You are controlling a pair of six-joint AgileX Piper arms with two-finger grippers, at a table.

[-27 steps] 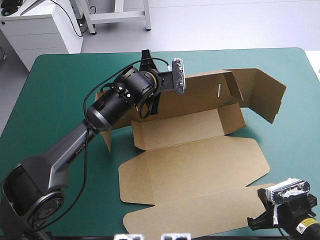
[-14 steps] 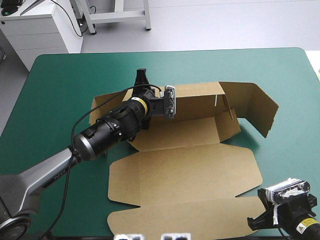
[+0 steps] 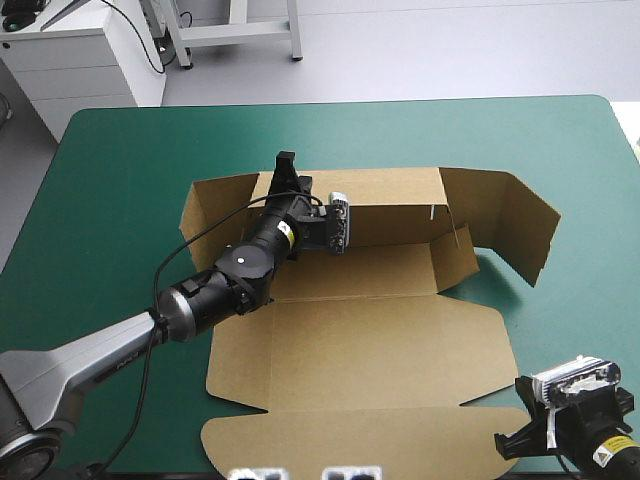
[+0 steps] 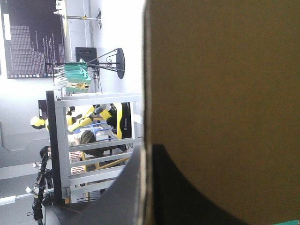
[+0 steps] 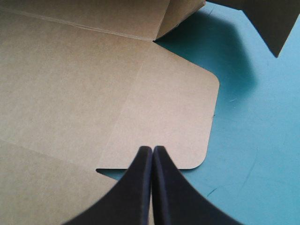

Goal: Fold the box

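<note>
Since earlier my left arm (image 3: 215, 285) has stretched low and dragged the box (image 3: 360, 330) leftward, mid-table. The left gripper (image 3: 286, 170) is clamped on the box's raised back wall. The right gripper (image 5: 152, 149), pressed together, sits at the near-right corner. Bare teal-green cover (image 3: 120, 170) lies far left.

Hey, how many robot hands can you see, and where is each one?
2. The left hand grips the box's raised back wall. The right hand is shut on nothing, pointing at the flat flap at the box's near right corner.

A white cabinet (image 3: 70, 60) and a grey metal stand (image 3: 236, 32) occupy the pale floor (image 3: 450, 50) beyond the teal-green table (image 3: 120, 170).
</note>
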